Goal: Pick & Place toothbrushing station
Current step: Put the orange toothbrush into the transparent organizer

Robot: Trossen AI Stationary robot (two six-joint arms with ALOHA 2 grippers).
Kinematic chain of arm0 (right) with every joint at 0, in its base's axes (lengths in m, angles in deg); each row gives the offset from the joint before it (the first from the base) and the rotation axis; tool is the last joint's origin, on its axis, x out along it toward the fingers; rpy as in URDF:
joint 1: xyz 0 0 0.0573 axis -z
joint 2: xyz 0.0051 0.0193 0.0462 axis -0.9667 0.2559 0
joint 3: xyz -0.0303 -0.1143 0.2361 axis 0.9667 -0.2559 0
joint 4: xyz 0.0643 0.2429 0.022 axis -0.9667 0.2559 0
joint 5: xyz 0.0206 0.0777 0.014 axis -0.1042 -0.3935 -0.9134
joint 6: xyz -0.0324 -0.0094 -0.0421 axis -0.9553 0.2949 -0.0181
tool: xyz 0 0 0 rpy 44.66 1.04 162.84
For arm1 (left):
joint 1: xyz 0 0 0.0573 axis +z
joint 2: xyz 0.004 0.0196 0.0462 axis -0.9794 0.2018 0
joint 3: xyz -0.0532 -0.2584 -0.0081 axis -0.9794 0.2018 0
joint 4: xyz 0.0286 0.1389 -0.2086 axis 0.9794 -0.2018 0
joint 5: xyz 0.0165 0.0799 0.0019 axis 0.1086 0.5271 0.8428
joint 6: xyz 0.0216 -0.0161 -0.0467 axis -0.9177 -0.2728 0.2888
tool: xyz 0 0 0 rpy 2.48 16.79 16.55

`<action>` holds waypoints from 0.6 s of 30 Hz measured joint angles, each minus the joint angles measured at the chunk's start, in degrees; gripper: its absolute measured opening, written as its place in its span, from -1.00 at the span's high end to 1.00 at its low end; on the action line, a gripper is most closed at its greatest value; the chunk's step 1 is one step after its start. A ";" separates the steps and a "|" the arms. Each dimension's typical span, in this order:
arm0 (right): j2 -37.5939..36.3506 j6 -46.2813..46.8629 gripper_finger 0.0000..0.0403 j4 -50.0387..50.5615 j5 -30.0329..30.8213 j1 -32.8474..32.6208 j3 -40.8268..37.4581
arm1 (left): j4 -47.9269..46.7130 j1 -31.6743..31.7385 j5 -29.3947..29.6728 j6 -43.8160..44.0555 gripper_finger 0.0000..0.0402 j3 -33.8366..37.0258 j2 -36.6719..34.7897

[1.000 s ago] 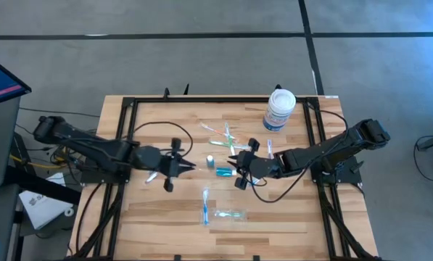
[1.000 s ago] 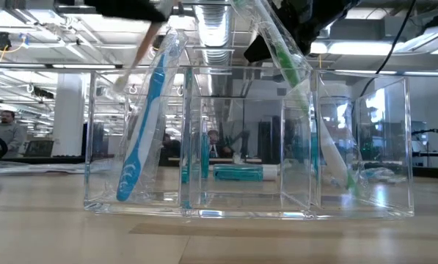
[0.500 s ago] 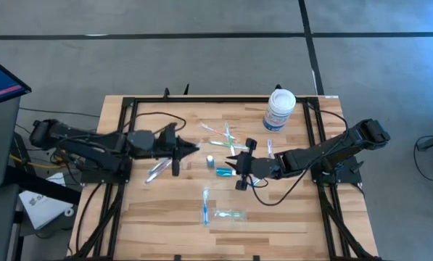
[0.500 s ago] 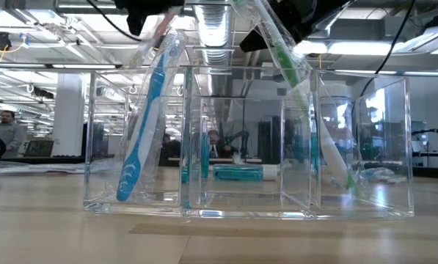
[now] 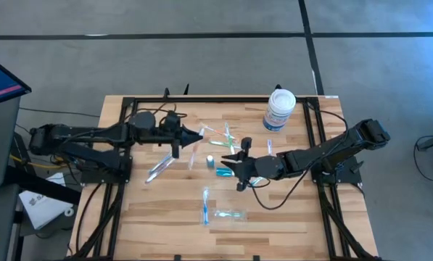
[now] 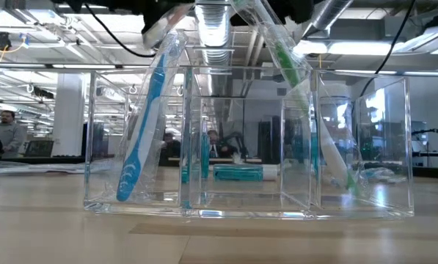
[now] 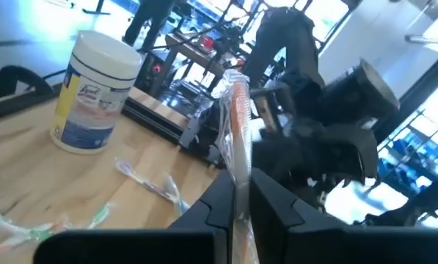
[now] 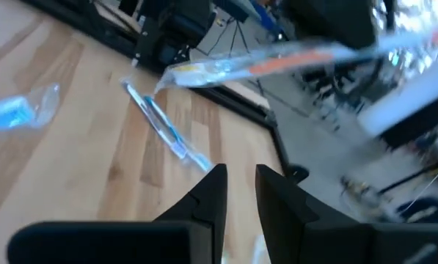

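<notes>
The left gripper's [image 7: 241, 187] jaws are clamped on a wrapped toothbrush [image 7: 237, 125] with an orange stripe, held up off the table [image 5: 289, 217]. The right gripper's [image 8: 239, 180] jaws stand narrowly apart with only bare wood showing between them.

From above we see the left gripper just left of the middle of the table and the right gripper near the middle, just beside a teal tube [image 5: 222, 172]. The clear tray [image 5: 231, 214] lies at the near edge, well apart from both.

The low view shows us what the tray contains: a blue toothbrush [image 6: 141, 147] leaning in its left compartment and a green toothbrush [image 6: 292, 73] leaning in its right. The left wrist view adds a white tub [image 7: 94, 92] standing at the far side.
</notes>
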 joint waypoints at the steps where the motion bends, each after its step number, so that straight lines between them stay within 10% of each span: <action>1: 0.00 -2.61 0.68 -0.25 0.01 -0.24 0.00 | 0.11 0.59 -0.85 0.82 0.92 -0.04 0.24; 18: 0.00 -31.67 0.68 -3.26 0.20 -2.08 0.00 | 11.65 3.87 -10.15 11.54 0.91 0.00 10.97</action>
